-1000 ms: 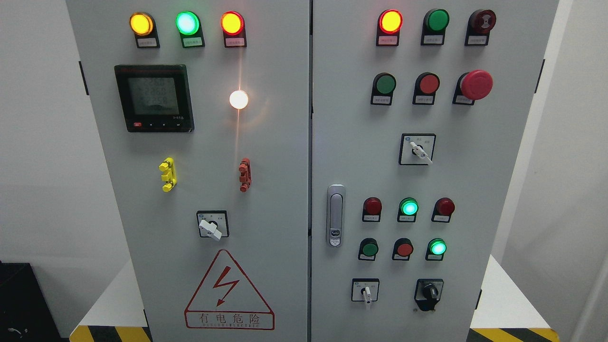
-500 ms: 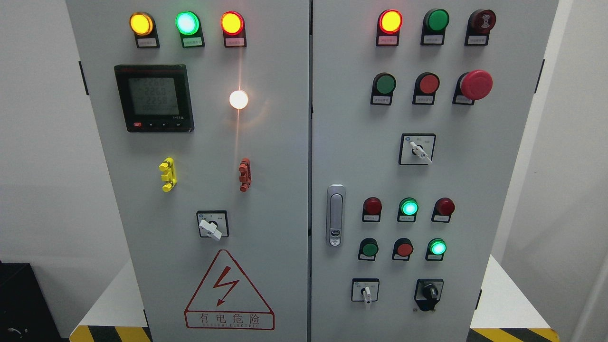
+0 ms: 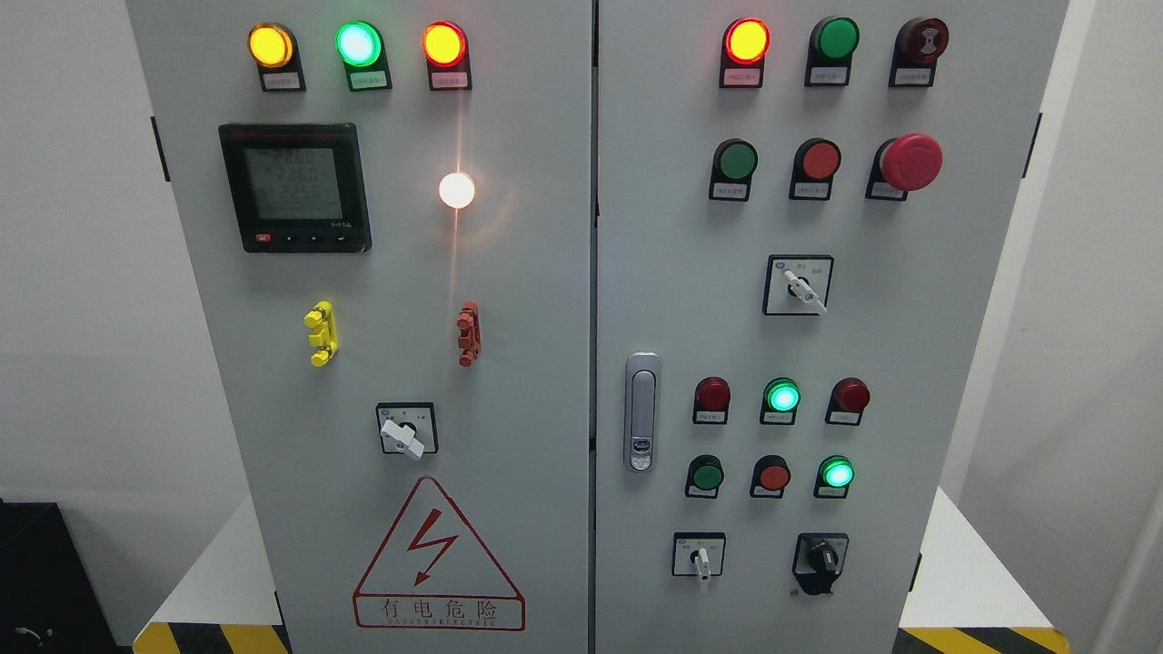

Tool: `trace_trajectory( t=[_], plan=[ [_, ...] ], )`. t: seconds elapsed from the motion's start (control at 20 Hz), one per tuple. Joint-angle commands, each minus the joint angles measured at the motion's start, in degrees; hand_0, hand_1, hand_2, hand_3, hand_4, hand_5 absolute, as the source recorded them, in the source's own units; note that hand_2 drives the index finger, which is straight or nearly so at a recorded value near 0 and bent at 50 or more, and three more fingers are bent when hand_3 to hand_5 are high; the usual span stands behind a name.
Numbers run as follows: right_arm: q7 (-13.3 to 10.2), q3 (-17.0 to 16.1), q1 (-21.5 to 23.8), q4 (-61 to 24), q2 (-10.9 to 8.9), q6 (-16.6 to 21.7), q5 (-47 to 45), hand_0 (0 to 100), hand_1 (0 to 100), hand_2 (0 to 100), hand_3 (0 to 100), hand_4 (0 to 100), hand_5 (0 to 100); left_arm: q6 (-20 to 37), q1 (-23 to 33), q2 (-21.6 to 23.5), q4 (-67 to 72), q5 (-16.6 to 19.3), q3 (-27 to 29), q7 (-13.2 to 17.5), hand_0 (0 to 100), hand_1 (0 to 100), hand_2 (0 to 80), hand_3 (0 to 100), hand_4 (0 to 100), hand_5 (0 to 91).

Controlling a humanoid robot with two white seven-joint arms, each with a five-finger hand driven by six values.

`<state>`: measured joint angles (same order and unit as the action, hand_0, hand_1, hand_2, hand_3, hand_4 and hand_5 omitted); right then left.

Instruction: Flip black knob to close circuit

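Plain white walls [image 3: 82,300] both sides, evenly lit, w/ a vertical corner seam on the right. Low white platform [image 3: 963,563] at the bottom, yellow/black hazard stripes [image 3: 213,638] along its front edge. Dark box-like item [image 3: 41,581] at lower left, can't tell what.

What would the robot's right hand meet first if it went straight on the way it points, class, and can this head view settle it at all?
It cannot be settled: neither hand shows in the head view, so no pointing direction is visible. The black knob sits untouched at the lower right of the cabinet, nothing in front of it.
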<state>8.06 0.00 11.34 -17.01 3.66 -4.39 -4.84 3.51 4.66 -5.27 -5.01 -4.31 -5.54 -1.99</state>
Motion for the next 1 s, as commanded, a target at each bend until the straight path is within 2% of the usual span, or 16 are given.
trace_trajectory(
  t=[0.0, 0.45, 0.55, 0.65, 0.8, 0.95],
  plan=[
    [0.11, -1.76, -0.53, 1.45, 0.12, 0.09, 0.01, 0, 11, 0, 0, 0, 0, 0.01, 0.00, 0.00, 0.00, 0.00, 0.00, -0.03, 12, 56, 0.0, 0, 0, 0.0],
    [0.29, -1.41, -0.44, 1.02, 0.12, 0.44, 0.01, 0, 11, 0, 0, 0, 0, 0.01, 0.00, 0.00, 0.00, 0.00, 0.00, -0.03, 12, 56, 0.0, 0, 0, 0.0],
    [1.25, -1.32, -0.18, -0.12, 0.21, 0.70, 0.01, 0, 11, 0, 0, 0, 0, 0.01, 0.00, 0.00, 0.00, 0.00, 0.00, -0.03, 12, 56, 0.0, 0, 0, 0.0],
    [2.22, -1.32, 0.78, -4.50, 0.21, 0.44, 0.10, 0, 11, 0, 0, 0, 0, 0.01, 0.00, 0.00, 0.00, 0.00, 0.00, -0.03, 12, 56, 0.0, 0, 0, 0.0],
    [2.31, -0.97, 4.56, -15.74, 0.12, -1.66, 0.45, 0, 12, 0, 0, 0, 0, 0.01, 0.00, 0.00, 0.00, 0.00, 0.00, -0.03, 12, 56, 0.0, 0, 0, 0.0],
    [1.87, -0.62, 5.54, -24.10, 0.21, -3.08, 4.74, 0, 12, 0, 0, 0, 0, 0.01, 0.00, 0.00, 0.00, 0.00, 0.00, -0.03, 12, 56, 0.0, 0, 0, 0.0]
  ],
)
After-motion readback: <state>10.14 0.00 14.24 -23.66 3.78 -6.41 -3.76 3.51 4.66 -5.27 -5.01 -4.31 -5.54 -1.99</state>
